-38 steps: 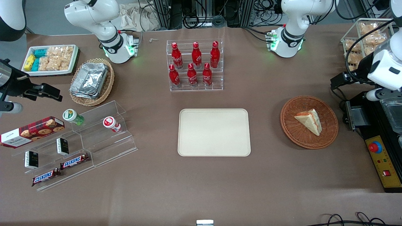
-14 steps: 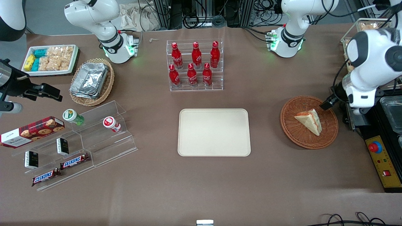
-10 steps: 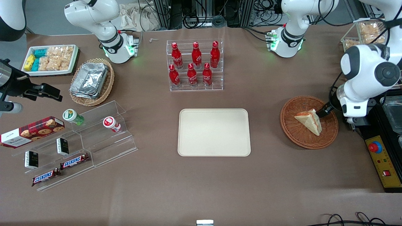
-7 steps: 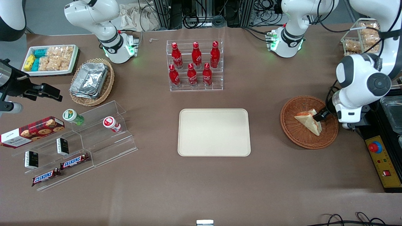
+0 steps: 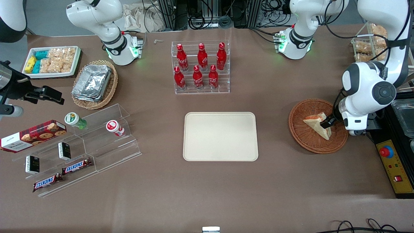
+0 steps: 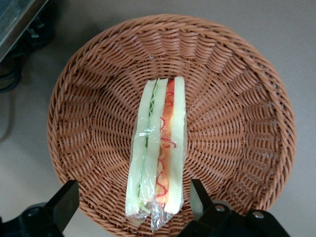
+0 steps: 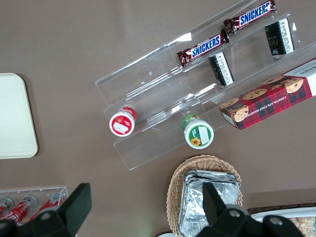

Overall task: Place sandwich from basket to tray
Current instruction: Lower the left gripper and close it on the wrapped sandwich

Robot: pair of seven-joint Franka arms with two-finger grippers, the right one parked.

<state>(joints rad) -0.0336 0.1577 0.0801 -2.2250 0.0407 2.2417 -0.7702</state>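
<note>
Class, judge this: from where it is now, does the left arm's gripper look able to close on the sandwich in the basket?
Probably yes. The gripper hangs open over the basket, its fingers either side of the sandwich, with nothing between them and it.

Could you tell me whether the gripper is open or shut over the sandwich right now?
Open. The gripper hangs over the basket, one finger on each side of the sandwich, with gaps, so nothing is gripped.

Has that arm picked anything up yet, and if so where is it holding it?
No, nothing is held. The gripper hovers open over the sandwich, which lies in the basket, a finger on either side without touching it.
</note>
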